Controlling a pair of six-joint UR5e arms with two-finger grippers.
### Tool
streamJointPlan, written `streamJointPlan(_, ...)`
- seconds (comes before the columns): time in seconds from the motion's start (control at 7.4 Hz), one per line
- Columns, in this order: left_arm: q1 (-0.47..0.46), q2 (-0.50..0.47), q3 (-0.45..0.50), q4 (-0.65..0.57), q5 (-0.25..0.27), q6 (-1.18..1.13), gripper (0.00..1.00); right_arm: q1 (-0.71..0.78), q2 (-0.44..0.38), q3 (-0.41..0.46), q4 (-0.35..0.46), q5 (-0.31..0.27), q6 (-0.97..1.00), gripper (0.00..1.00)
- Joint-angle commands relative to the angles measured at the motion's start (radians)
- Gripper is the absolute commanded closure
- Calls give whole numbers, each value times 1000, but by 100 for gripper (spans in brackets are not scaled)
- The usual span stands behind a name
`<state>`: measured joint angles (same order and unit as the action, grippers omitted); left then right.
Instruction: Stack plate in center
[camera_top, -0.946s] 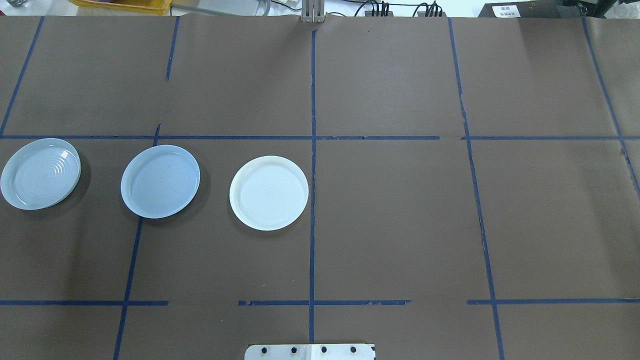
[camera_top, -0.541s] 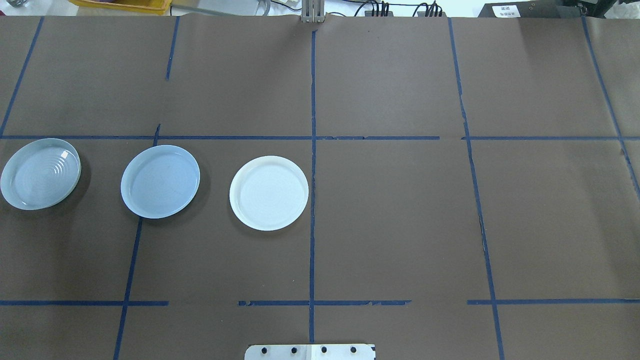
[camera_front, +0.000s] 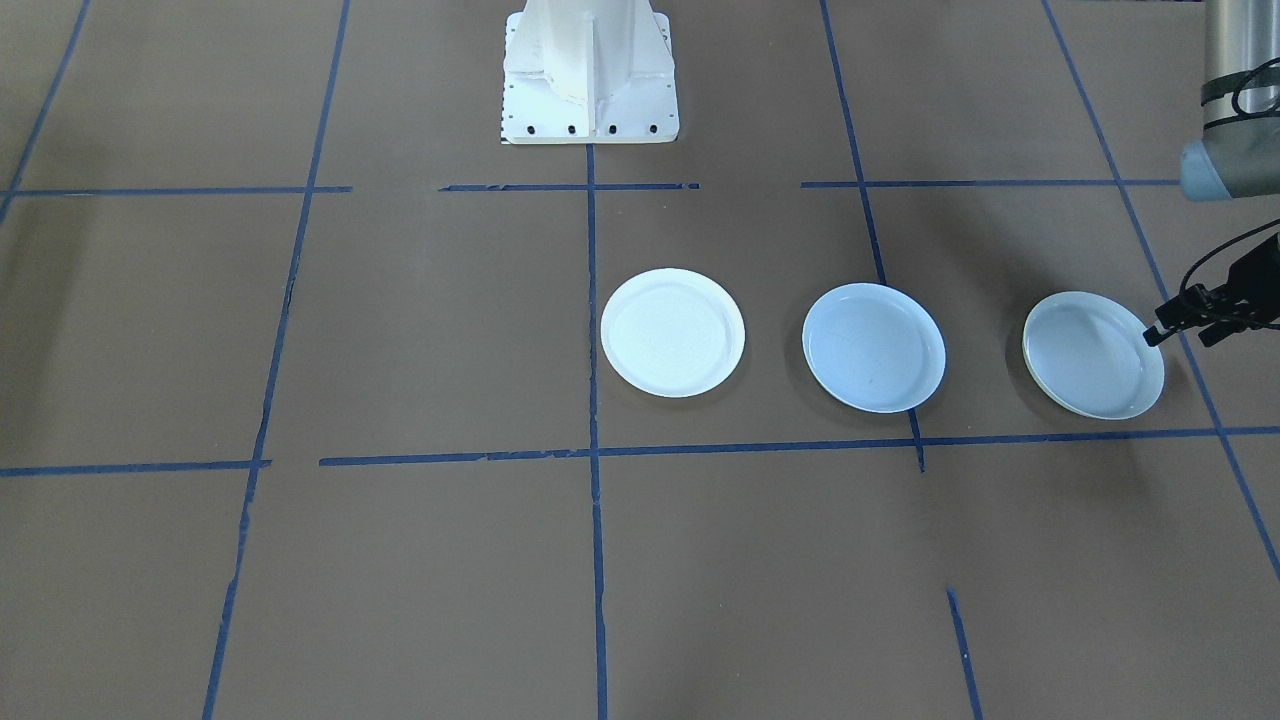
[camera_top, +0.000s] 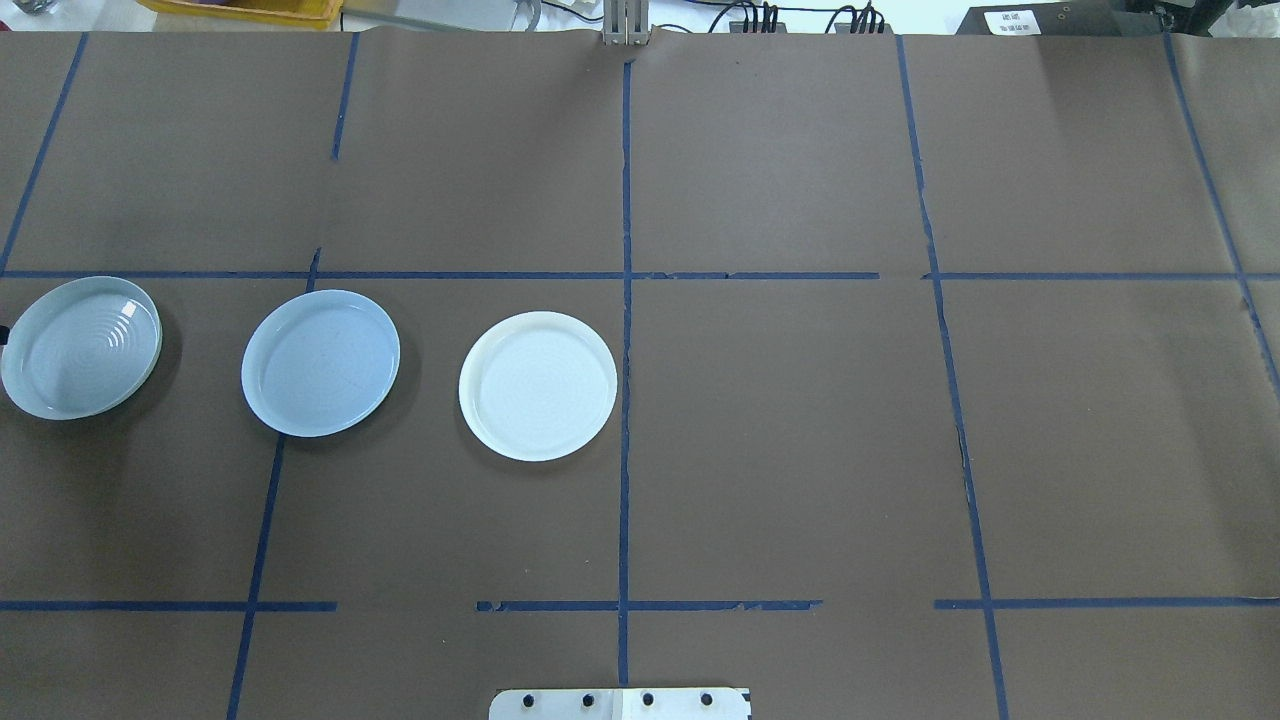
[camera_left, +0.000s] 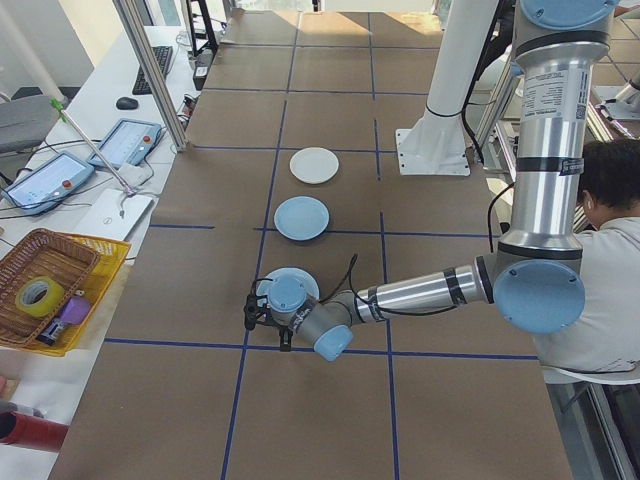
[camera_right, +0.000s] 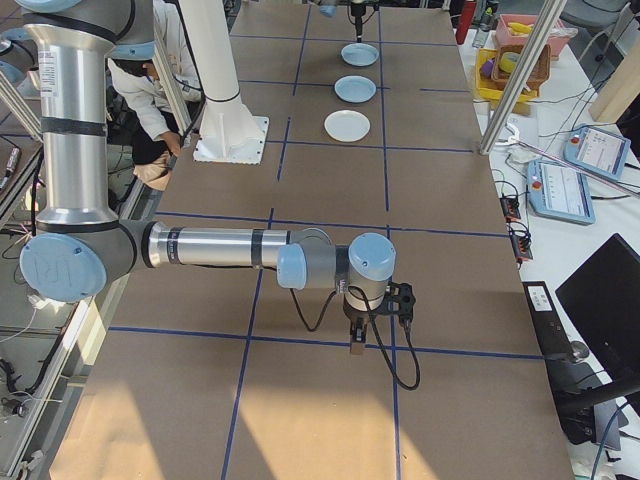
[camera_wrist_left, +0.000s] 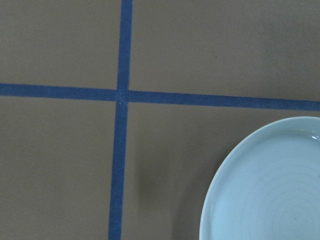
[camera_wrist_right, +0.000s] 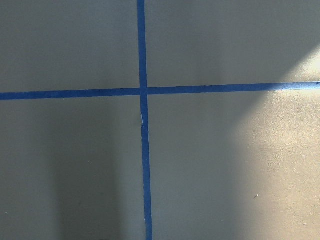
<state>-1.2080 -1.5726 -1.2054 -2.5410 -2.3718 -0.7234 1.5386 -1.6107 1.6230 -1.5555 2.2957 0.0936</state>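
- Here, three round plates lie in a row on the brown paper table cover (camera_top: 780, 430), which is marked into squares by blue tape lines (camera_top: 626, 180).
- The glossy pale-blue plate (camera_top: 320, 363) with a shallow raised rim sits in the middle of the row; the matte white plate (camera_top: 538, 386) and the ringed plate (camera_top: 81, 347) flank it, all apart (each holds nothing).
- The left gripper (camera_front: 1160, 330) hangs at the ringed plate's outer edge, well apart from the pale-blue plate; I cannot tell its jaw width.
- The right gripper (camera_right: 357, 345) points down far along the table; its opening cannot be told.
- A wicker basket (camera_left: 45, 275) holds a tape roll (camera_left: 38, 294).
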Motion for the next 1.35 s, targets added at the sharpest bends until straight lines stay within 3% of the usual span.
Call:
streamJointPlan(0.0, 19, -4, 4, -7, 0, -17, 1, 0, 0, 0, 0, 1, 0, 0)
streamJointPlan(0.27, 22, -23, 12, -4, 0, -17, 43, 0, 0, 0, 0, -1, 0, 0)
streamJointPlan(0.54, 25, -46, 40, -7, -1, -17, 49, 0, 0, 0, 0, 1, 0, 0)
streamJointPlan(0.68, 25, -46, 41, -7, -3, -14, 59, 0, 0, 0, 0, 1, 0, 0)
streamJointPlan(0.95, 25, -46, 44, -5, -9, -8, 99, 0, 0, 0, 2, 1, 0, 0)
streamJointPlan(1.22, 24, -38, 37, -5, -17, -5, 100, 0, 0, 0, 0, -1, -2, 0)
